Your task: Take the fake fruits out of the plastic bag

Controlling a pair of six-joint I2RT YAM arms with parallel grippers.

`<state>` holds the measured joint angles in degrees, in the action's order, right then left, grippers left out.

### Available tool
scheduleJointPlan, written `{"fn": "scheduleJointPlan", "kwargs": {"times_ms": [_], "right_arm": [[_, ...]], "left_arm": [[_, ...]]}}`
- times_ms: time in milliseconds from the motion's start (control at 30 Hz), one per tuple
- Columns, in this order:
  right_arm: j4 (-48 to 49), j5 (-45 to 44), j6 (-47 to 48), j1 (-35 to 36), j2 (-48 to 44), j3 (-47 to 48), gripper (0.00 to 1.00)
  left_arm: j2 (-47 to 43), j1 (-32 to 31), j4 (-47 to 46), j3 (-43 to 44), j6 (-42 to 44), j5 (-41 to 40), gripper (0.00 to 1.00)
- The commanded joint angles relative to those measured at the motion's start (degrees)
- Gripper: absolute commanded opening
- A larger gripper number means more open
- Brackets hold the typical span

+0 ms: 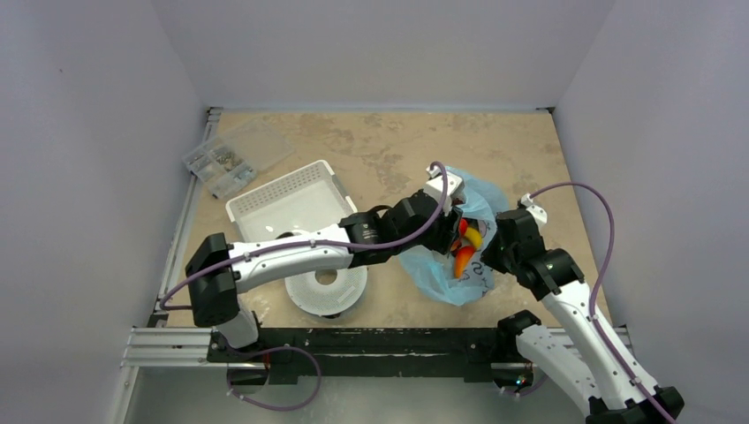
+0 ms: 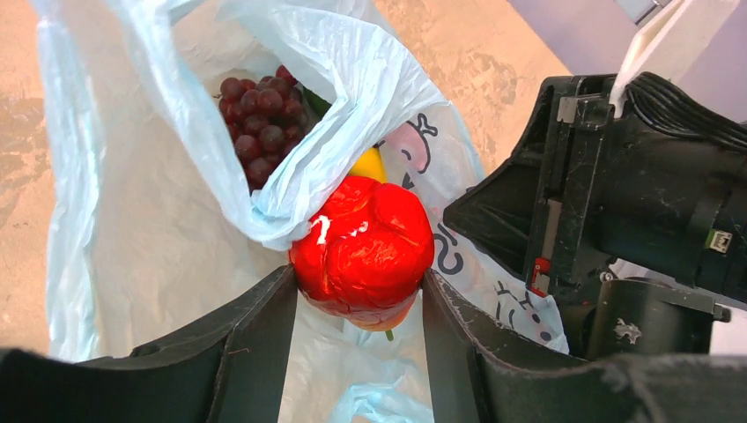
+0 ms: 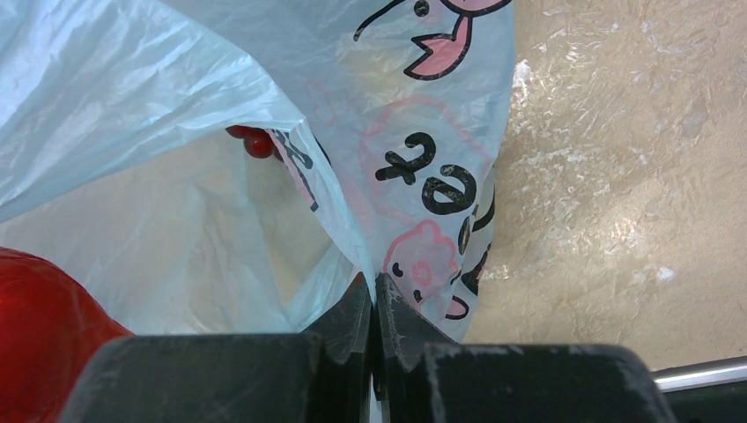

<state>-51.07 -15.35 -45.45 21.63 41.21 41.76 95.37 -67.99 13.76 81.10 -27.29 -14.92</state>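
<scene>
The light-blue plastic bag (image 1: pixel 442 269) lies at the right of the table with its mouth held open. My left gripper (image 2: pixel 359 304) is inside the mouth, shut on a glossy red fruit (image 2: pixel 366 247). Behind it lie dark purple grapes (image 2: pixel 260 123) and a yellow piece (image 2: pixel 370 165). In the top view my left gripper (image 1: pixel 452 212) sits over orange and yellow fruits (image 1: pixel 466 250). My right gripper (image 3: pixel 373 286) is shut on the bag's printed edge (image 3: pixel 423 185); in the top view it (image 1: pixel 496 240) holds the bag's right side. The red fruit (image 3: pixel 35 335) also shows in the right wrist view.
A white slotted basket (image 1: pixel 291 205) stands left of the bag. A round white perforated disc (image 1: pixel 329 287) lies under my left arm. A clear box of small parts (image 1: pixel 221 163) sits at the far left by the wall.
</scene>
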Motion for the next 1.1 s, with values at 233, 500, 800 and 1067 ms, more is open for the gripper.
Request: {"fn": "scheduleJointPlan", "kwargs": {"times_ms": [233,500,800,1067], "right_arm": [[1.6,-0.5,-0.4,0.0,-0.5,-0.2,0.00],[2.3,0.2,0.1,0.0,-0.5,-0.6,0.00],[2.1,0.7,0.3,0.1,0.3,-0.5,0.00],[1.0,-0.2,0.0,0.0,-0.5,0.1,0.00]], "left_arm": [[-13.1,1.4,-4.4,-8.6,-1.2,1.3,0.00],[-38.4,6.0,10.0,-24.6,-1.2,-8.5,0.00],[-42.0,24.2,32.5,-16.6,-0.5,-11.2,0.00],[-27.0,32.5,32.7,-4.6,1.7,-20.0,0.00]]}}
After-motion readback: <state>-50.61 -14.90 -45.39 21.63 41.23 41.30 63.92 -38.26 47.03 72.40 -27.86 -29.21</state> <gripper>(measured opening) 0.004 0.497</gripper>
